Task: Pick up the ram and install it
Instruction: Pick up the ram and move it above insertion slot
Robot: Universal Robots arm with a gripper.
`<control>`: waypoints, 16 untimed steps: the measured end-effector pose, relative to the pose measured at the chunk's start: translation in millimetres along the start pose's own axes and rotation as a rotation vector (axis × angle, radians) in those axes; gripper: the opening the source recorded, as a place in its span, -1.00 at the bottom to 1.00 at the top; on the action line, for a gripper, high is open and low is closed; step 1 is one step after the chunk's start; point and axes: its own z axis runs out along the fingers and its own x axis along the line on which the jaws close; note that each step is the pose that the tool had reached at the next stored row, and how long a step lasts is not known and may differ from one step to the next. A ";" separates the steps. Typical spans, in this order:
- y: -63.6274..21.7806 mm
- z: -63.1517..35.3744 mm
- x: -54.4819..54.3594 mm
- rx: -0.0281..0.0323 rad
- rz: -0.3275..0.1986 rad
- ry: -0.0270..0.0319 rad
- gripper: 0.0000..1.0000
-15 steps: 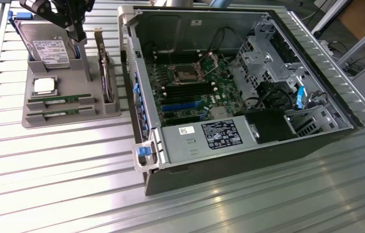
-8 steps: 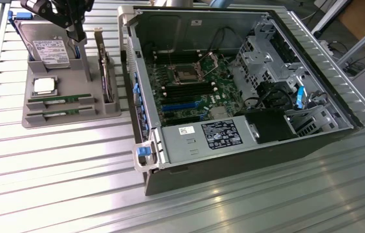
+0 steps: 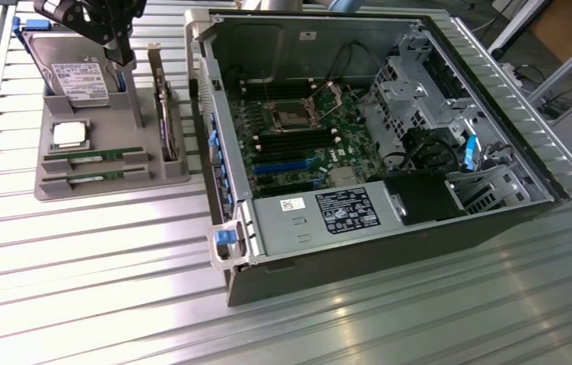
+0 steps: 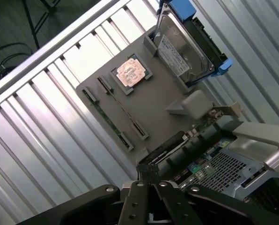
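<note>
Currently my black metal gripper (image 4: 148, 174) is fully closed and empty above the flat grey plastic tray (image 3: 112, 192) seating two thin green circuit-board ram sticks (image 3: 94, 157).

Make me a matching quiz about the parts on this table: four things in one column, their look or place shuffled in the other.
Things:
A ram sticks
B processor chip
C hard drive
D computer case

Descriptions:
1 open, motherboard showing
2 thin, green, on edge in the grey holder's slots
3 square, silvery, lying flat
4 white label, blue rails

Pairs: A-2, B-3, C-4, D-1
</note>
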 end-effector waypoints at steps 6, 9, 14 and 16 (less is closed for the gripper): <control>0.0 0.0 0.0 -0.0004 -0.022 0.0010 -0.80; 0.0 0.0 0.0 -0.0005 -0.032 0.0015 -0.80; 0.0 0.0 0.0 -0.0008 -0.049 0.0022 -0.80; 0.0 0.0 0.0 -0.0010 -0.061 0.0028 -0.80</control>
